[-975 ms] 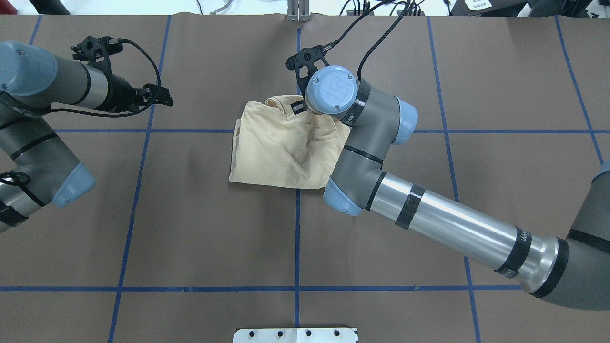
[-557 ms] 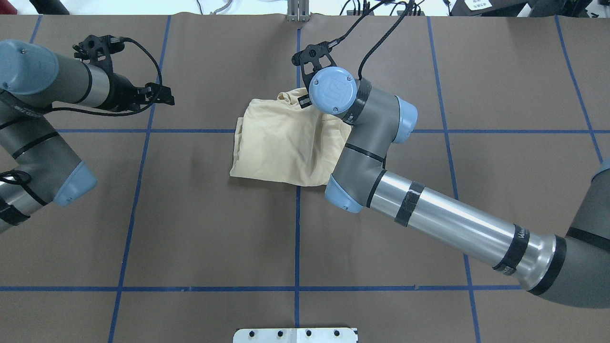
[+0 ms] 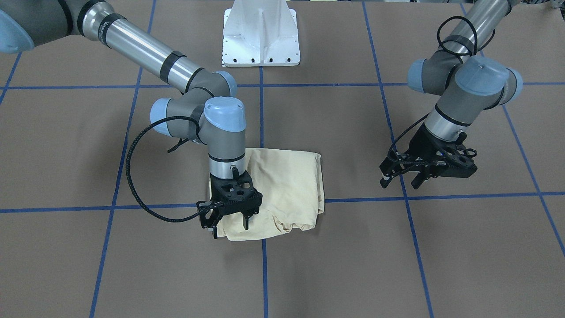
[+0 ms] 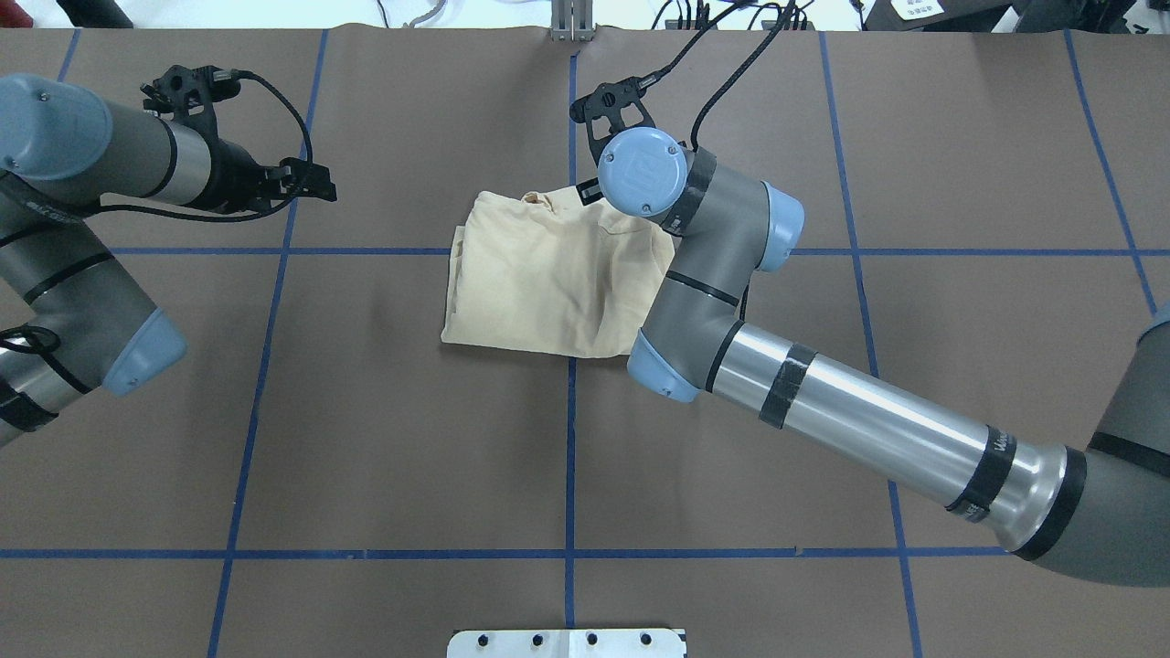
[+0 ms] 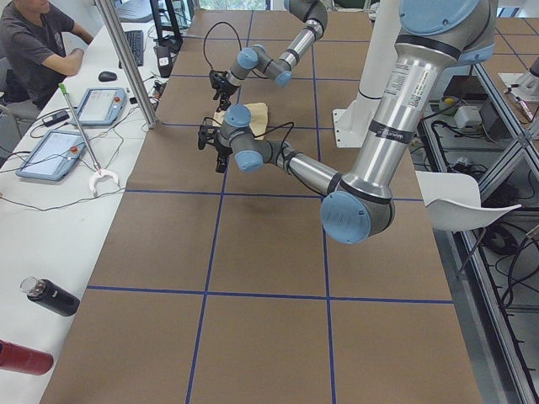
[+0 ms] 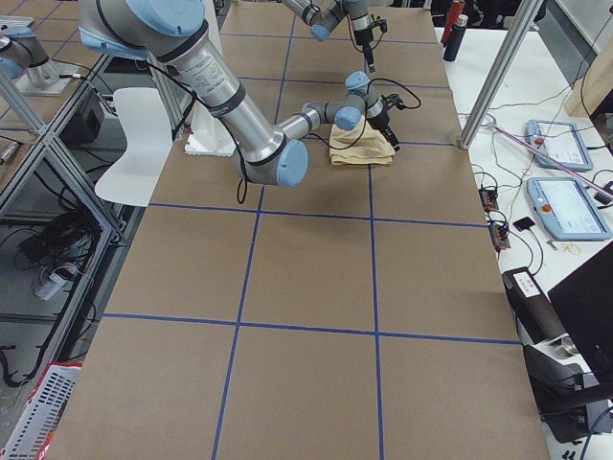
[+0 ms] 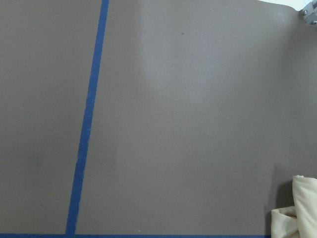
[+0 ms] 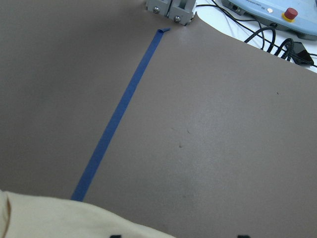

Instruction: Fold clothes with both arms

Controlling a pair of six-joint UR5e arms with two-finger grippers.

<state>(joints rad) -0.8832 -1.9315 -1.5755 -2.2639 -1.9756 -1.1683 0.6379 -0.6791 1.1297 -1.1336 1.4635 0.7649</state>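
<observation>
Cream T-shirt [image 3: 287,185] lies folded on the brown table [image 3: 353,265] across blue tape lines [image 3: 353,199]. The right gripper [image 3: 230,224], jaws spread, overhangs its corner. The left gripper [image 3: 401,180] gapes empty, well apart.

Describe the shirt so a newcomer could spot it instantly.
The brown table is gridded with blue tape. Near its middle, beneath the right gripper, lies the shirt. It is a folded pale cream bundle, the only cloth on the table.

Brown paper table cover [image 4: 411,439] with a blue tape grid [image 4: 569,457]. White metal pedestal base [image 3: 261,33] at the robot-side edge. White side bench [image 5: 50,227]: seated person in dark tee [image 5: 38,50], two grey touchscreen pendants [image 5: 52,154], black bottle [image 5: 52,298], red bottle [image 5: 21,358].
</observation>
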